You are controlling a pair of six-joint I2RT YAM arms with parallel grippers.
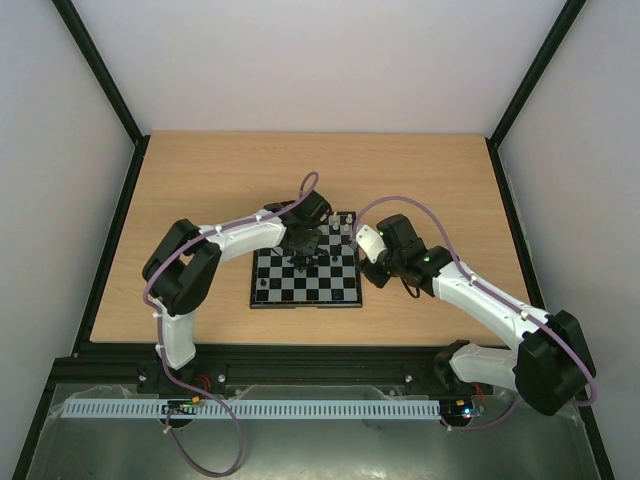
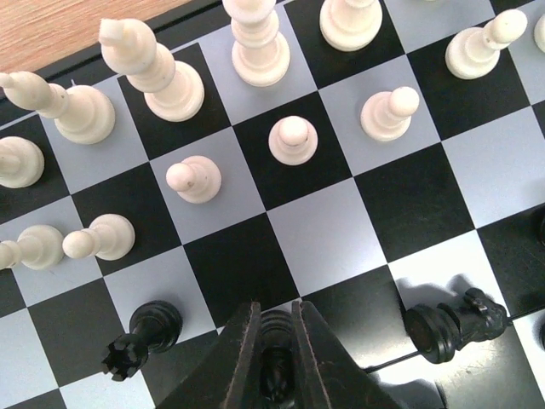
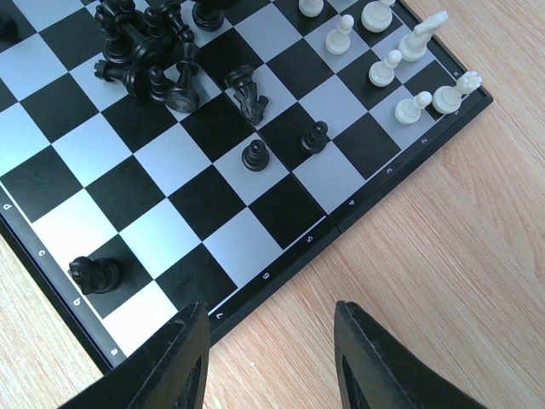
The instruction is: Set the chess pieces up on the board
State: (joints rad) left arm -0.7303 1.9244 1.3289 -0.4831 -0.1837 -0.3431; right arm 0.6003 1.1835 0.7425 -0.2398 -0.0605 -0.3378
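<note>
The chess pieces are all on the board (image 1: 320,288), which lies at the middle of the wooden counter (image 1: 200,190).

The white pieces (image 2: 293,139) stand upright in two loose rows along one end of the board, each on its own square. In the top view this is the far right part of the board.

Most of the black pieces lie heaped in a pile (image 3: 145,51) toward the board's centre, several of them on their sides. Clear of the pile we note the following:
- Two black pawns (image 3: 255,155) stand upright near each other.
- A lone black knight (image 3: 95,274) sits on a square by the board's near corner.
- In the left wrist view, a notched black piece (image 2: 140,336) stands upright.
- In the same view, a fallen black knight (image 2: 456,322) lies on its side.

The left fingers (image 2: 238,358) are closed tight on a black chess piece (image 2: 274,328) and clamp it from both sides over the board. We cannot tell what kind of piece it is.

The right fingers (image 3: 192,358) stand well apart with nothing between them. They are above bare counter, just beside the board's numbered edge.
</note>
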